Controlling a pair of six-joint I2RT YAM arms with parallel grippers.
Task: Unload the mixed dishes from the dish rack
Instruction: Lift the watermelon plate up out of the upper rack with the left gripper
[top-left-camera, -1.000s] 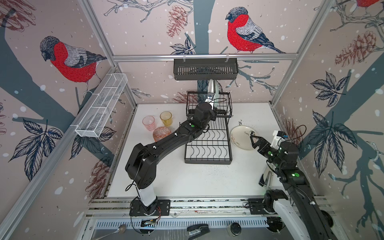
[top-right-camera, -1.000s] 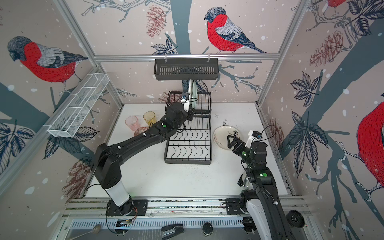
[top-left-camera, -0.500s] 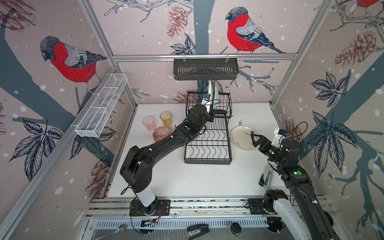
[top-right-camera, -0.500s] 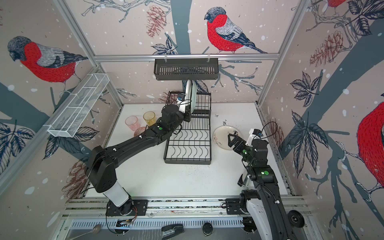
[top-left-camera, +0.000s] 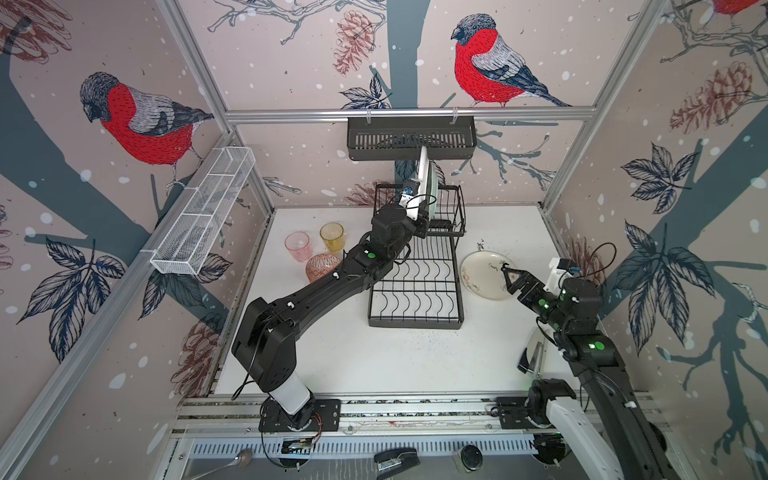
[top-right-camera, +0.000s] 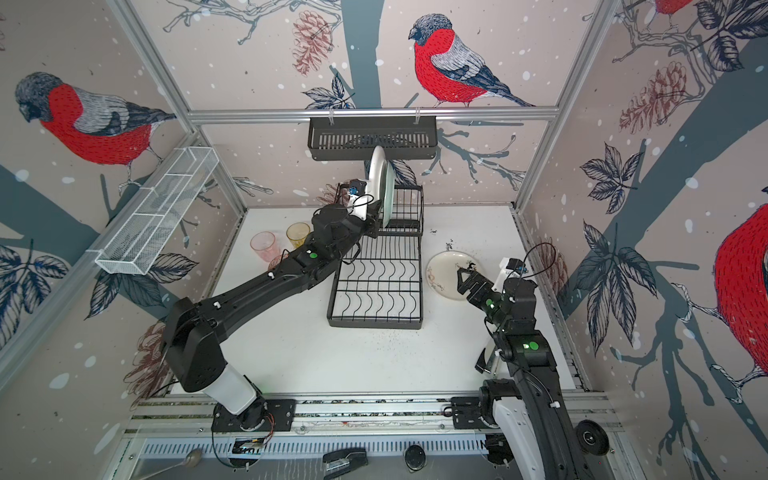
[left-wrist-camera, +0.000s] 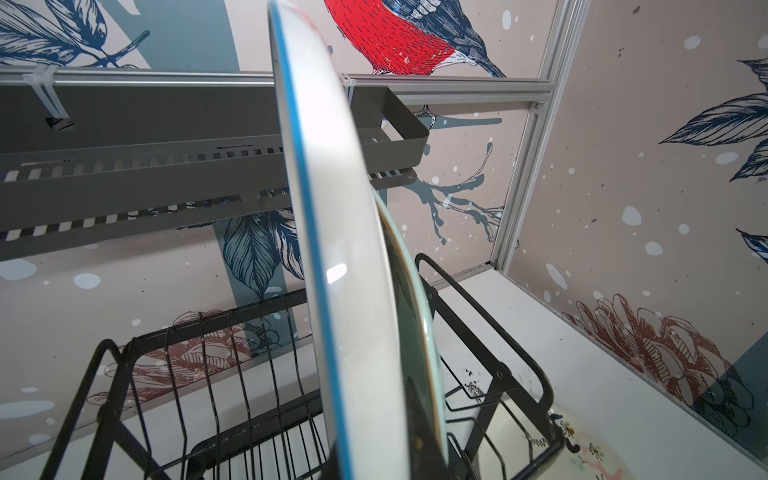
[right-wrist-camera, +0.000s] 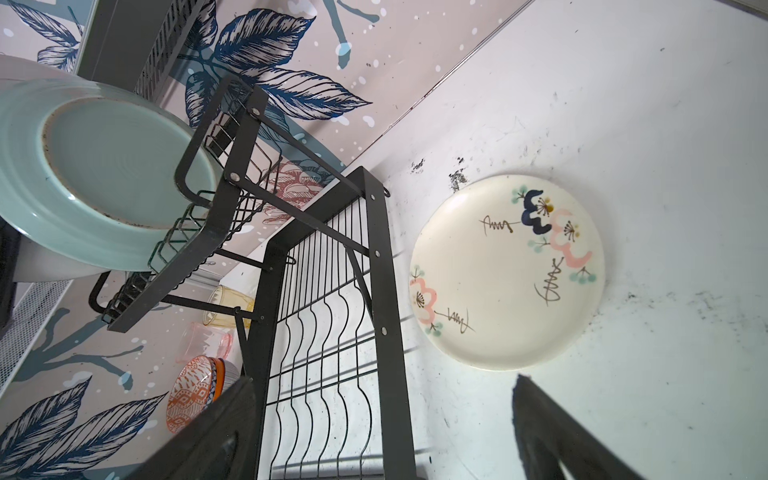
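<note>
**Q:** Far left: why do the pink tumbler (top-left-camera: 297, 246), amber tumbler (top-left-camera: 331, 237) and orange bowl (top-left-camera: 322, 268) stand grouped on the table?

**A:** Apparently already unloaded. They sit just beside the dish rack (top-left-camera: 415, 322), outside its wires.

**Q:** And the left gripper (top-left-camera: 422, 222)?

**A:** It is clamped tight on the lower edge of the white plate (top-left-camera: 424, 170). The plate is held on edge over the rack's raised basket, probably so that it slides up between the wires. The mint plate (right-wrist-camera: 104, 178) stands upright in that basket, just beside it. The lower tray is bare.

**Q:** Right of the rack?

**A:** The cream plate (top-left-camera: 486, 276) lies flat on the table. The right gripper (top-left-camera: 510, 279) hovers at its near edge, jaws spread wide and holding nothing.
</note>
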